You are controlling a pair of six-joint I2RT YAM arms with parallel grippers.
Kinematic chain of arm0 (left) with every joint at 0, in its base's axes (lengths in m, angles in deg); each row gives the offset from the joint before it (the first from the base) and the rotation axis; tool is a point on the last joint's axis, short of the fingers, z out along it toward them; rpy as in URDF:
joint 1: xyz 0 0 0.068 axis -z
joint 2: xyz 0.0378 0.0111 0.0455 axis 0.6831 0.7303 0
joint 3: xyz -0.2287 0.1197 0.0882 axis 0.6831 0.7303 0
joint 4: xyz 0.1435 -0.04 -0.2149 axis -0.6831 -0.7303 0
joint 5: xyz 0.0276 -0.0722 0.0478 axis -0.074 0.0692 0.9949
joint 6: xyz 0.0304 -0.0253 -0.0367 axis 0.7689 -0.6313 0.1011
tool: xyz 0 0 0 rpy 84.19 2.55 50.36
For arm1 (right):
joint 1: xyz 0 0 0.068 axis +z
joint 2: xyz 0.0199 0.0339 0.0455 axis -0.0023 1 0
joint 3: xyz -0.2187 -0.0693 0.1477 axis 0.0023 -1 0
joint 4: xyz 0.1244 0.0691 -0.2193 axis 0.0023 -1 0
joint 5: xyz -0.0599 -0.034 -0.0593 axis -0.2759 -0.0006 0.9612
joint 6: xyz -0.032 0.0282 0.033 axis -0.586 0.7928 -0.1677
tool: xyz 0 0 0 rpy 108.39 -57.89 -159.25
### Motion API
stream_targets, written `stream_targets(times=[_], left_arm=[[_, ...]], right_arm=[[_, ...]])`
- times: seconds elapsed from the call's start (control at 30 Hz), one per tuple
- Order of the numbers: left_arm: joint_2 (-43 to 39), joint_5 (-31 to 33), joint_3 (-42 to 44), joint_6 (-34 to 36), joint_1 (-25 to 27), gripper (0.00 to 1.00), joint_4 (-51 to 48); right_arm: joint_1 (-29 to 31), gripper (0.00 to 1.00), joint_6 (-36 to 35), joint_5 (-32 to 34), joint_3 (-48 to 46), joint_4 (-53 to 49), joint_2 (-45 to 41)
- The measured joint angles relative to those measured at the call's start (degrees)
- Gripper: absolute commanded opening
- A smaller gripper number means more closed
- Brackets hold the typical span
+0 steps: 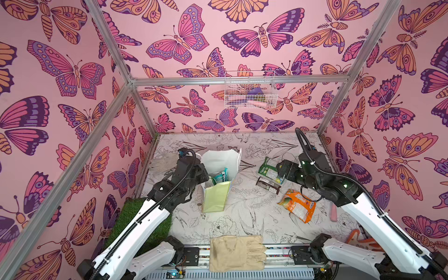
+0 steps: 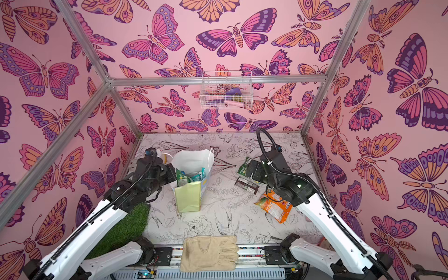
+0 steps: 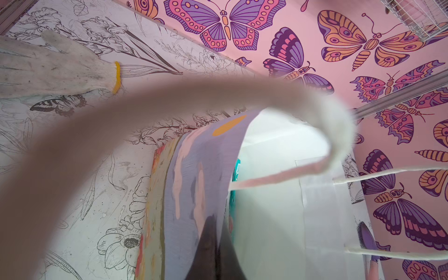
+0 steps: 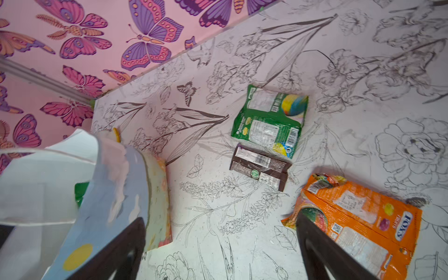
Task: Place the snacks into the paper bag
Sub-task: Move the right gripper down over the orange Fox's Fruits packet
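Pinching bag (image 1: 216, 198) rim with left gripper (image 1: 203, 171), teal packets (image 1: 219, 176) inside. Hovering right gripper (image 4: 219, 218), spread wide and empty, over 3 more right of bag: orange packet (image 4: 358, 225) beside 1 finger, green packet (image 4: 271, 121) and bar (image 4: 259, 167) ahead, bar's length running finger to finger; probably needing a wrist turn

The left arm (image 1: 155, 213) reaches forward, its left gripper (image 3: 215, 232) pinched tight. The right arm (image 1: 358, 201) stretches inward, the right gripper (image 4: 220, 218) angled down, jaws spread wide.
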Motion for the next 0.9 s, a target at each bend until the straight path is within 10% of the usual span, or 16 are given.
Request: stream_targets(times=[0.9], left_arm=[[-1.11,0.39,1.22,-0.15,-0.02,0.00,0.70]], right_arm=[[-19.96,0.99,13.55,-7.93,-20.13,-4.44,-1.57]])
